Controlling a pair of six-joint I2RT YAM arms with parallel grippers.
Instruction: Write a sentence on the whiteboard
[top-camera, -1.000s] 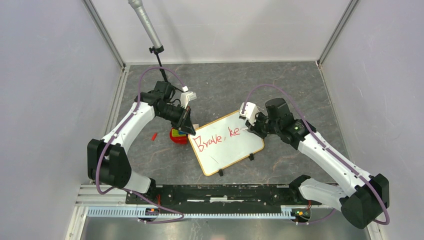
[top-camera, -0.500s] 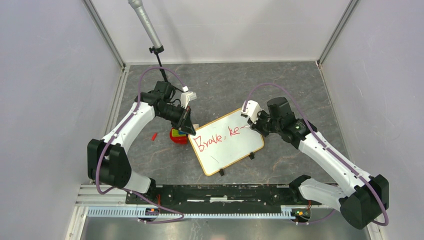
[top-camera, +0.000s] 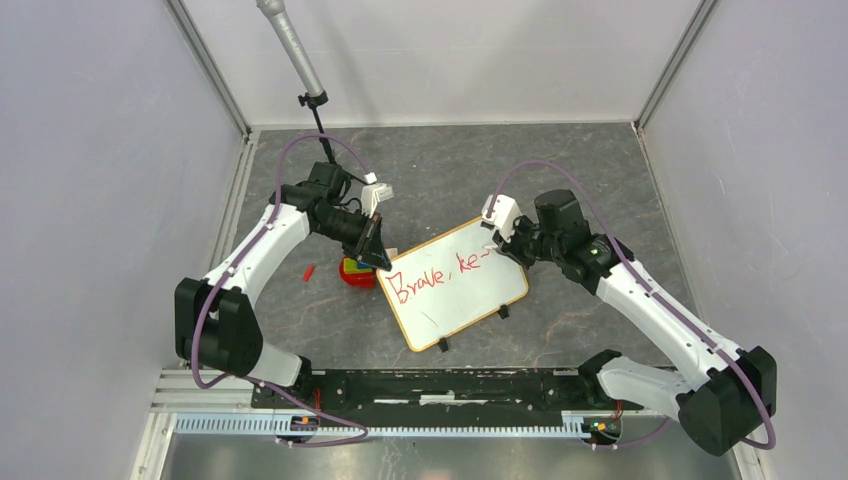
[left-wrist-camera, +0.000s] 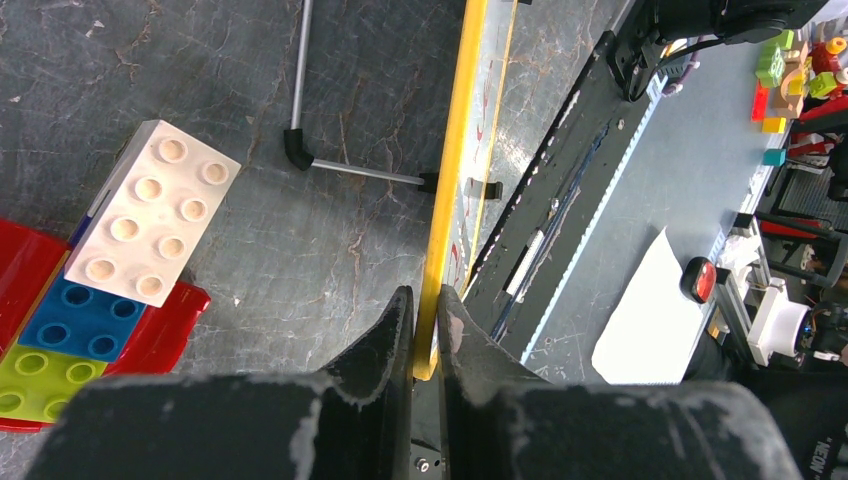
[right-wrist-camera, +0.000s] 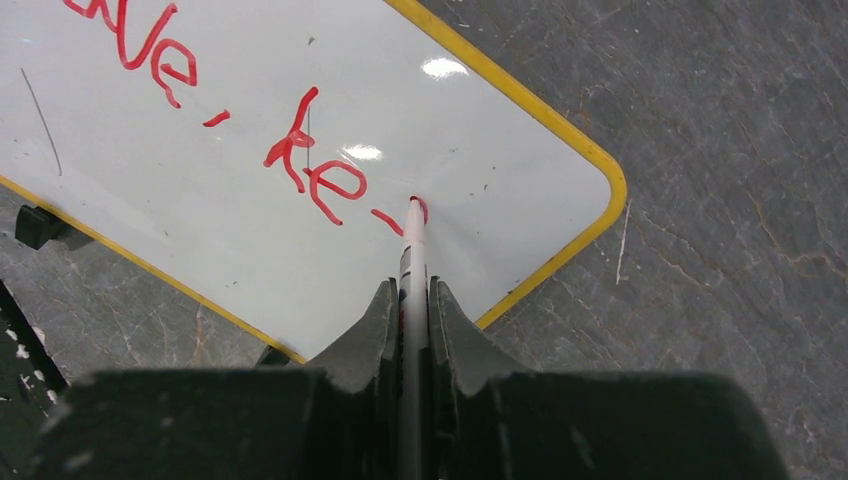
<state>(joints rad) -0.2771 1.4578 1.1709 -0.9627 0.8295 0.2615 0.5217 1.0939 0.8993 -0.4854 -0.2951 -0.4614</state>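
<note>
The whiteboard (top-camera: 462, 303) lies tilted on the grey floor, white with a yellow-orange frame. The sentence (top-camera: 432, 276) in red reads "Brave, ke" plus a short stroke. My left gripper (top-camera: 379, 259) is shut on the board's left frame edge (left-wrist-camera: 455, 150), jaws either side of it (left-wrist-camera: 428, 305). My right gripper (top-camera: 503, 243) is shut on a white marker pen (right-wrist-camera: 413, 250). The pen's red tip touches the board just right of the last letters (right-wrist-camera: 300, 165). The right gripper (right-wrist-camera: 412, 292) hovers over the board's right end.
A red tray with stacked toy bricks (top-camera: 354, 272) sits beside the board's left corner; its white brick (left-wrist-camera: 150, 215) shows in the left wrist view. A small red cap (top-camera: 309, 271) lies on the floor. A microphone stand (top-camera: 300, 62) rises at the back left. A black rail (top-camera: 430, 385) runs along the front.
The right gripper has moved the pen a little right and up, adding a short red stroke after "ke". The left gripper has kept its hold on the frame.
</note>
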